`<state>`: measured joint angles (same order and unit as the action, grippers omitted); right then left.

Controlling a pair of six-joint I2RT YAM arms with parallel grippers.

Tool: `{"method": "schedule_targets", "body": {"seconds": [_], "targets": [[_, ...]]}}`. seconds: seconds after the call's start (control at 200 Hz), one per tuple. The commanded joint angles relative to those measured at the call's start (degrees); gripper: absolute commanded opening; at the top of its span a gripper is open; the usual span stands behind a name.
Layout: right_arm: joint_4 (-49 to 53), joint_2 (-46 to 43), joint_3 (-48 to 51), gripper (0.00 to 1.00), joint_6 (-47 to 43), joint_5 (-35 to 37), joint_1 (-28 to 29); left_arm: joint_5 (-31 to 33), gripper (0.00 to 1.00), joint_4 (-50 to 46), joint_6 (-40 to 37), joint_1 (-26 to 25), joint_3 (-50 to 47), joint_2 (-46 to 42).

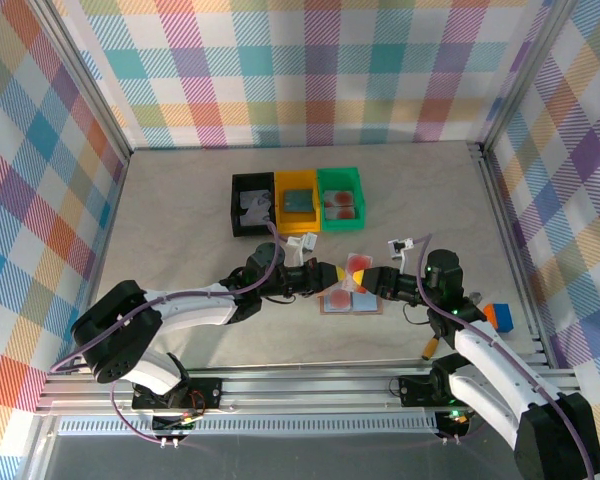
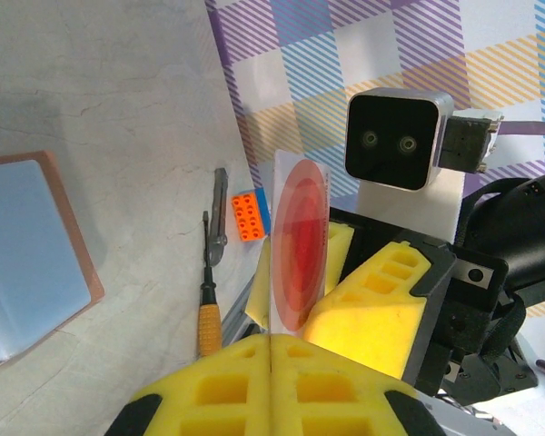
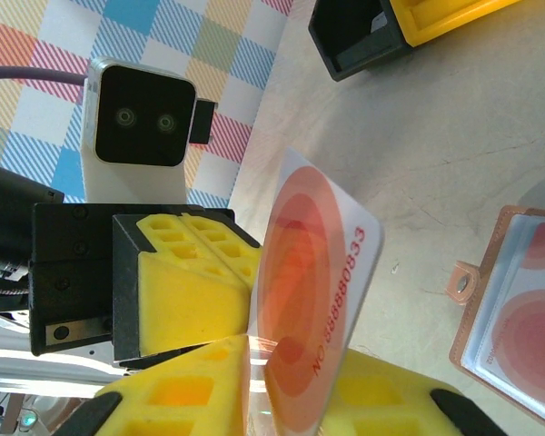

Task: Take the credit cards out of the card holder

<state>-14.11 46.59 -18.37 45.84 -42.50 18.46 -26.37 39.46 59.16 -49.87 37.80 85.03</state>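
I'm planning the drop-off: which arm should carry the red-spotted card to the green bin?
Probably right: its tool flanks the card, and the green bin is the bin nearest its side.

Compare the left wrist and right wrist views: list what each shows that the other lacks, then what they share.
Left wrist: a screwdriver with an orange handle and an orange toy brick. Right wrist: the black bin, the yellow bin, and the red number printed on the credit card. Both: that red-circled credit card and the open card holder.
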Motion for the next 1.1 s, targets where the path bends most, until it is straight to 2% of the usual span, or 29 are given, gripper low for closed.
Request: {"method": "schedule_targets", "body": {"seconds": [0.0,0.155,0.33,0.435,0.535,0.59,0.635,0.835,1.0,1.095], "targets": [[-1.0,-1.2,0.1,0.17,-0.9,-0.6,0.6,-1.3,0.0,3.1,0.2,-0.6,-0.6,0.8],[-0.1,-1.5,0.0,0.12,-1.1,-0.3,0.6,-1.4,0.0,3.0,0.0,-0.5,-0.5,0.8],[1.3,-1.9,-0.1,0.0,-1.5,0.5,0.6,-2.1,0.0,2.1,-0.9,-0.5,0.2,0.8],[2.1,-2.0,-0.4,0.0,-1.5,1.0,0.6,-2.2,0.0,1.5,-1.4,-0.3,0.6,0.6],[2.6,-2.2,-0.7,0.0,-1.6,1.4,0.6,-2.7,0.11,0.6,-2.1,0.0,0.9,-0.1],[3.2,-2.3,-1.1,0.0,-1.6,1.7,0.6,-2.8,0.22,-0.2,-2.7,0.3,1.0,-0.9],[4.2,-2.4,-1.6,0.0,-1.7,2.1,0.6,-2.9,0.26,-1.3,-3.4,0.5,1.1,-1.5],[4.9,-4.1,-2.7,0.0,-0.8,6.3,0.7,-2.3,0.63,-5.7,-6.9,1.1,1.6,-6.0],[1.3,-5.5,-2.8,0.0,3.7,10.9,0.5,-0.1,0.93,-6.8,-7.4,1.2,0.9,-8.5],[-1.1,-7.4,-2.2,0.0,7.3,14.7,0.5,0.9,0.99,-5.8,-6.5,1.1,0.5,-9.1]]}}
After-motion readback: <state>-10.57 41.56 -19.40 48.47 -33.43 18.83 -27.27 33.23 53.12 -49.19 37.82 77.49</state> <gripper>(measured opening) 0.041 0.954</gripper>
